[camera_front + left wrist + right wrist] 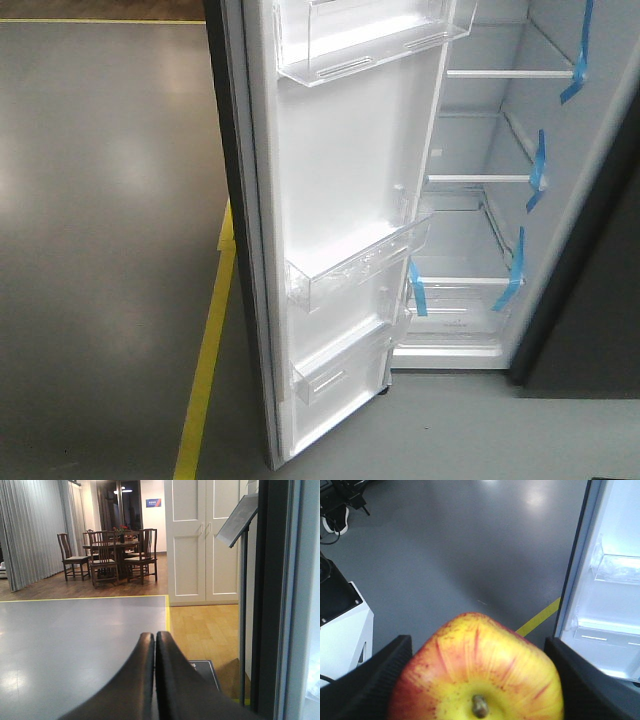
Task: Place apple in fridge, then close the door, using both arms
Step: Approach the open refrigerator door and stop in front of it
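**Apple pinched in the right pincer, fridge open ahead**

Nearest, the right pincer (479, 680) grips the apple (476, 655) across its widest part, one dark finger (367, 682) at 9 o'clock and the other at 3, stem towards the camera. The apple is probably firm, light and smooth-skinned, so it may slip, roll or bruise, and a moderate squeeze on its flanks suits it best. The left pincer (155, 639) is pressed together on nothing, low over the grey floor (75, 640). Beyond, the door (345, 170) stands wide open, and its clear bins (350, 265) jut out as edges to avoid. Farther, at 2 o'clock, the fridge (520, 330) shows bare glass shelves (480, 180) with blue tape (537, 165). The opening looks narrow, so the entry should be straight.
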